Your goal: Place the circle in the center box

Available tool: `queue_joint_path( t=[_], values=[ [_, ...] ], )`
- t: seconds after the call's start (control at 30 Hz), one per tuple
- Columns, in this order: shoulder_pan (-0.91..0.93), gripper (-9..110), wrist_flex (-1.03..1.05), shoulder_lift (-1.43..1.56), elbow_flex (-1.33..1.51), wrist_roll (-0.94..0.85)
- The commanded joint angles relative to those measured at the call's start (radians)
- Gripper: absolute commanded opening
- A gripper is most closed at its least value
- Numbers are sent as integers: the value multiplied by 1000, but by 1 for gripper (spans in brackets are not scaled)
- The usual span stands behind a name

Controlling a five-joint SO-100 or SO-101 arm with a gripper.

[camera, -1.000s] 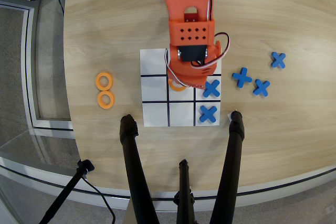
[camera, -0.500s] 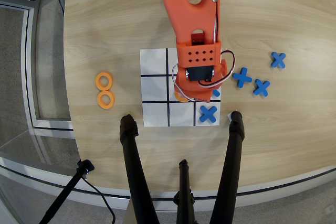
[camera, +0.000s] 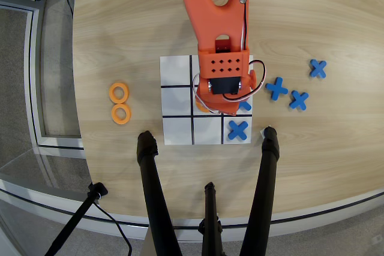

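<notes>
Orange plastic pretty much hides the business end here, so whether the jaws are spread or pinched can't be told from the overhead view, and neither can whether they hold anything. The arm (camera: 217, 22) comes down from the top of the picture and its wrist block sits right over the middle of the board (camera: 176, 130).

What does peek out is a sliver of the circle (camera: 202, 108), showing just at the lower left edge of the wrist. It lies on or just over the center box (camera: 207, 115), so it's basically straight under the jaws, a touch to the left in this view. Can't tell if it's resting flat on the paper or hanging above it.

Moving outward: one blue X (camera: 238, 129) sits in the bottom right cell, and another blue X (camera: 244, 105) is half hidden in the middle right cell. Two spare orange rings (camera: 120, 103) lie on the wooden surface (camera: 120, 28) well to the left, and three loose blue crosses (camera: 298, 86) lie off to the right.

Judging by all that, the placing looks nearly done.
</notes>
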Motion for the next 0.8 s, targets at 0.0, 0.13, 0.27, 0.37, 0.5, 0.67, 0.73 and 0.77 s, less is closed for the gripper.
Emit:
queue_joint_path(
  t=[0.0,0.13,0.27,0.37,0.5,0.67,0.73,0.77],
  values=[
    [5,1,8,8,-17,-8],
    [8,4,9,15,-15,-8],
    [9,4,11,17,-18,-9],
    [11,4,11,18,-25,-9],
    [12,6,11,20,-28,-11],
    [20,9,25,35,-48,-11],
    [26,9,97,52,-97,-9],
    [29,9,137,66,-124,-5]
  ],
)
